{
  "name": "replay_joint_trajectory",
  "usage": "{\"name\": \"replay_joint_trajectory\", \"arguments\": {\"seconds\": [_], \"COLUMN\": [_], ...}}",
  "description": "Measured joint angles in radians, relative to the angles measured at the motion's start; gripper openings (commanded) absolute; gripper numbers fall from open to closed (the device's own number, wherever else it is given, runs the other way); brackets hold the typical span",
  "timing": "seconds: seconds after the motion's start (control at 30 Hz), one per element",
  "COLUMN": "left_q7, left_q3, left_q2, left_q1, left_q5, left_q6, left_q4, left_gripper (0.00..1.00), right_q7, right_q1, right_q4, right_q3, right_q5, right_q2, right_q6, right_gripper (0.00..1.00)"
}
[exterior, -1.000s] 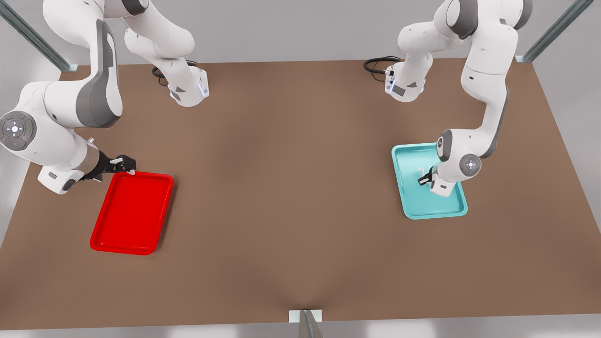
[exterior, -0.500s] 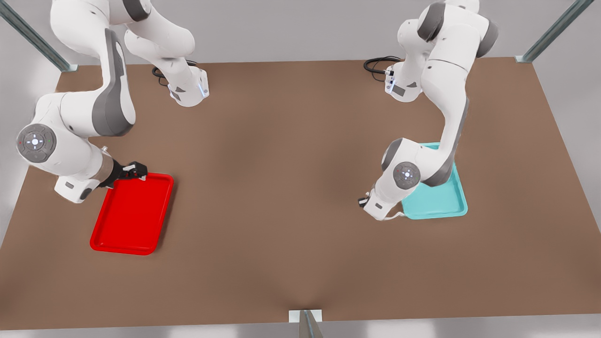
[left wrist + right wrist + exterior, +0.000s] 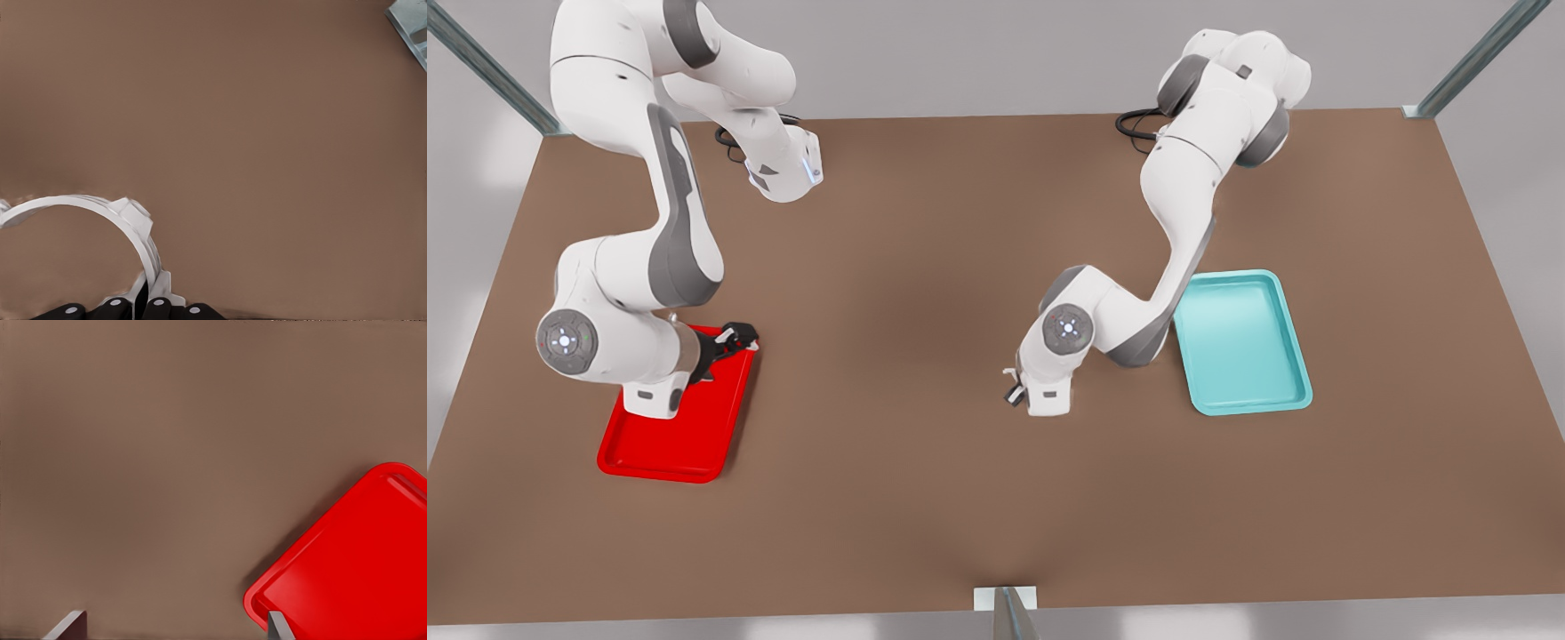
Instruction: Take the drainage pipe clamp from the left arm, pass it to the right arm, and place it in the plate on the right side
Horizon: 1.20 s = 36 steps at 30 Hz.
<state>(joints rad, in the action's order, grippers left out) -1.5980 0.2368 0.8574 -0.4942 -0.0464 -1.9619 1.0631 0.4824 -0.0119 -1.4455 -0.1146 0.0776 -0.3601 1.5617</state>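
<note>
left gripper [image 3: 1013, 396] carried drainage pipe clamp [image 3: 127, 220] off teal tray [image 3: 1285, 302].

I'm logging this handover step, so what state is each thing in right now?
Left pincer: shut on the drainage pipe clamp, above bare table.
Drainage pipe clamp: held by one end, lifted clear.
Right pincer: open, at the plate's corner.
Plate: flat on the table, nothing in it.
Teal tray: flat, nothing in it.

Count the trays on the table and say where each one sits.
2. The red plate lies at the front view's left, under the open right gripper. The light teal tray lies at the front view's right, beside the arm whose left gripper holds the drainage pipe clamp.
</note>
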Motion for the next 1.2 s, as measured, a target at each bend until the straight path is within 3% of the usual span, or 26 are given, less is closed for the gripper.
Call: {"name": "replay_joint_trajectory", "arguments": {"seconds": [0.3,0.67,1.2], "left_q7": [-0.761,-1.291,-1.299], "left_q3": [-0.003,0.008,-0.031], "left_q2": [0.068,0.074,0.087], "left_q1": [-0.034,-0.063,-0.089], "left_q5": [-0.019,-0.019,-0.02], "left_q6": [-0.039,-0.054,-0.065], "left_q4": [-0.073,-0.088,-0.116], "left_gripper": [0.21,0.21,0.21], "right_q7": [0.216,0.067,-0.139], "right_q1": [0.047,-0.244,-0.408], "right_q4": [0.092,0.104,-0.099], "right_q3": [0.006,0.001,-0.003], "right_q5": [0.086,0.081,0.069], "right_q2": [-0.063,-0.149,-0.129], "right_q6": [0.014,0.187,0.49], "right_gripper": [1.0,1.0,1.0]}}
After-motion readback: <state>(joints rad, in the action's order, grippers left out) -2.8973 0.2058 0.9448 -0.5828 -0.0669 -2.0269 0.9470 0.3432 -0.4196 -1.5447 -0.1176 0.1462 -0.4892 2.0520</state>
